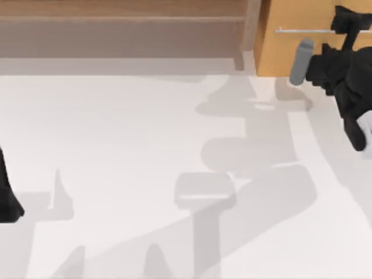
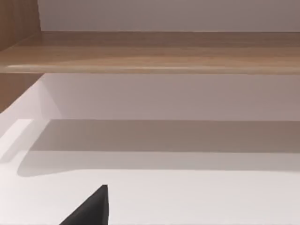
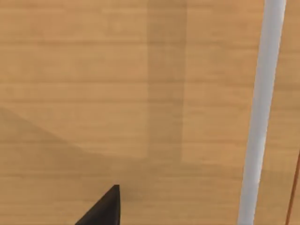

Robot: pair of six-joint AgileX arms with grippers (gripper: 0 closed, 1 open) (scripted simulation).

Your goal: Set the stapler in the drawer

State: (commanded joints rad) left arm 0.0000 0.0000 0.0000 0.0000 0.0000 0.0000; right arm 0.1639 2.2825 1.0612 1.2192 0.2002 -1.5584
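Holding my right gripper (image 1: 349, 26) at the drawer (image 1: 290, 52) front's handle (image 1: 302, 30), top-right worktop (image 1: 116, 145) corner; jaw spread unclear. Left arm (image 1: 9, 197) parked at left edge; middle open.

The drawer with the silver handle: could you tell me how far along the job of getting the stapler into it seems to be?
Early. The drawer at the table's far right looks shut, its orange-tan front flush. In hand: the right gripper is up at the silver bar handle, and the right wrist view looks straight at that front. The left arm sits parked at the left edge. Left: pull the drawer open, then fetch the stapler and set it inside.
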